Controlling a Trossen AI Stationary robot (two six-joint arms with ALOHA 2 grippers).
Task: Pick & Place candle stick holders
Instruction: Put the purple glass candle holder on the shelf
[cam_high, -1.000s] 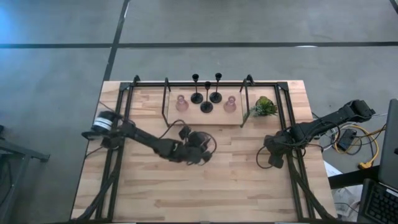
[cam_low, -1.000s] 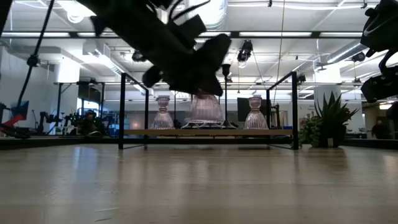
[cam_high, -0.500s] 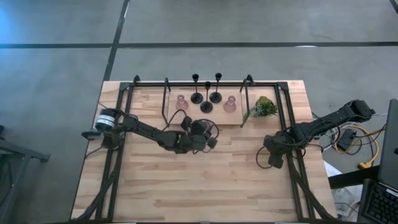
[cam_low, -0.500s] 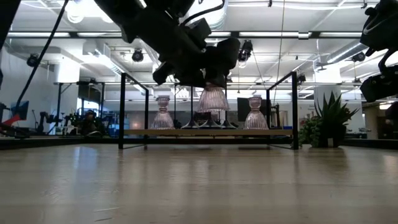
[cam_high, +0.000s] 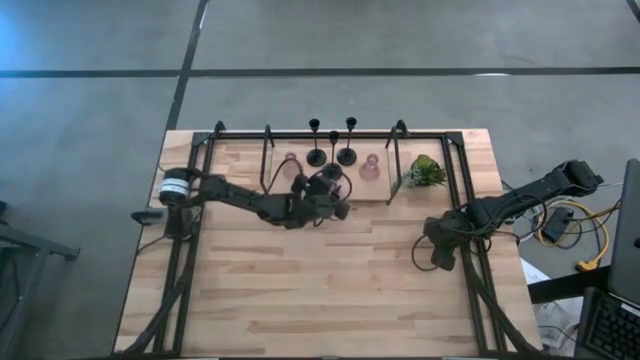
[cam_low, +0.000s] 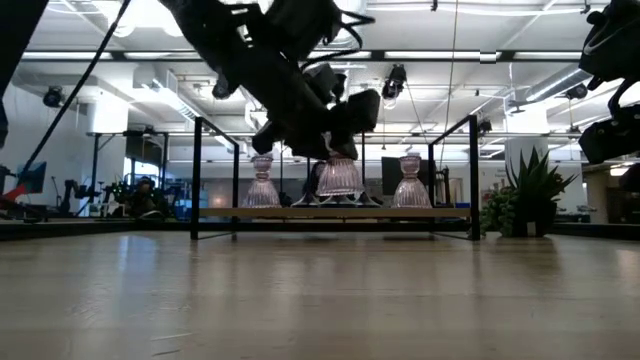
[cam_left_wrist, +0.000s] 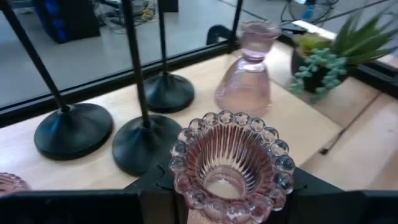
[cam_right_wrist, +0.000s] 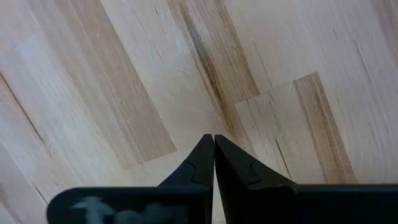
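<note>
Ribbed glossy pink glass holder (cam_left_wrist: 227, 163), 3 matt black holders (cam_left_wrist: 147, 144), pale wood-plank table (cam_high: 330, 290).

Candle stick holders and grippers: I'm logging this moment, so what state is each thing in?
Left gripper: shut on the carried pink holder, at the board's front edge.
Carried pink holder: upright, held above the table.
Two other pink holders: standing on the board.
Three black holders: upright on the board.
Plant: upright, beside the board.
Right gripper: shut, empty, above bare table.

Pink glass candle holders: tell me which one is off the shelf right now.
The middle pink holder, clamped in the left gripper and hanging above the wooden shelf. The other two pink holders stand on it, either side.
</note>
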